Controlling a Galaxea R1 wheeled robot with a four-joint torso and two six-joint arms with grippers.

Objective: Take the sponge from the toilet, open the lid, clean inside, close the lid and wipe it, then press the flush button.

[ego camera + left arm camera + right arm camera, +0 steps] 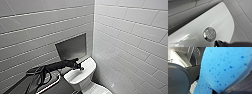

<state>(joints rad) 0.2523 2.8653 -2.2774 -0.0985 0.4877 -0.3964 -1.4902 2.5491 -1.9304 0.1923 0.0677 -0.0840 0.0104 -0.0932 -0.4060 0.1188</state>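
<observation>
The toilet (pixel 83 82) sits at about 6 o'clock in the head view, tucked into the corner of two tiled walls. It is white, hard and shiny. Its lid (pixel 73 77) is a smooth oval and it lies down flat, so the bowl looks shut.

The left arm comes in from 8 o'clock and reaches over the boxy tank. The left tool (pixel 80 67) hangs right above the flat tank top. I think it is there to push the flush button (pixel 209 34). The button is a small round disc of shiny silver metal, set in the middle of the tank top. The dark tip of the tool is just beside the button, maybe touching its rim. I cannot tell if this tool is spread or pinched.

The sponge (pixel 221 68) is bright blue, soft and rounded, with darker blue dots. It hangs up in the air, so I think the right tool (pixel 219 92) is clenched on it, kept away from the tank.

At 12 o'clock from the tank is a grey square panel flat on the wall.
</observation>
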